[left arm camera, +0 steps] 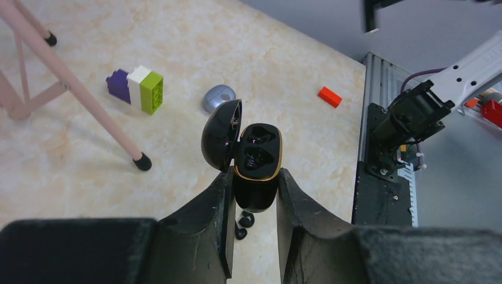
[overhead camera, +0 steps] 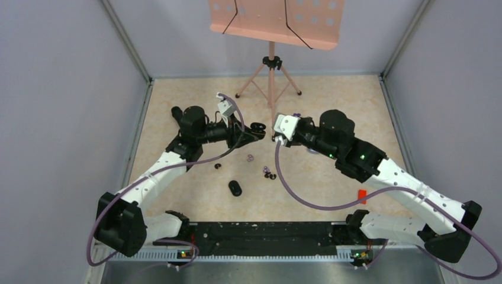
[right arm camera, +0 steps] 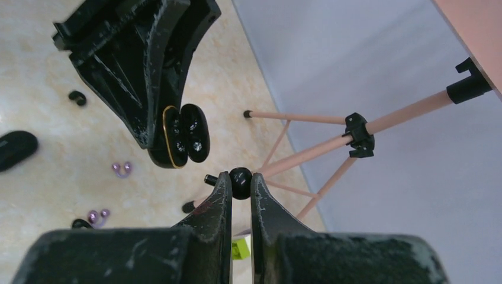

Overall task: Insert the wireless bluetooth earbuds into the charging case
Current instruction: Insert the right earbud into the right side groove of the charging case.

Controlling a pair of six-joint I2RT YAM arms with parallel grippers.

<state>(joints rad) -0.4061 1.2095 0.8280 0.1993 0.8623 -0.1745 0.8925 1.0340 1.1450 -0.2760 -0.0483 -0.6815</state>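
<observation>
My left gripper (left arm camera: pixel 253 184) is shut on the base of a black charging case (left arm camera: pixel 258 155) with a gold rim. It holds the case off the table, with its lid (left arm camera: pixel 220 133) swung open and two empty wells showing. My right gripper (right arm camera: pixel 240 177) is shut on one black earbud (right arm camera: pixel 241 183), pinched at the fingertips just right of the case (right arm camera: pixel 177 137) and a little apart from it. In the top view the two grippers (overhead camera: pixel 256 131) (overhead camera: pixel 276 138) face each other mid-table. More earbuds lie on the table: two black ones (left arm camera: pixel 244 222) and pale purple ones (right arm camera: pixel 122 170) (overhead camera: pixel 250 158).
A closed black case (overhead camera: pixel 235 187) lies near the front. A music stand tripod (overhead camera: pixel 271 77) stands behind the grippers. A purple, white and green block (left arm camera: pixel 139 89), a grey-blue oval case (left arm camera: pixel 219 97) and a red brick (overhead camera: pixel 362 195) lie on the table's right part.
</observation>
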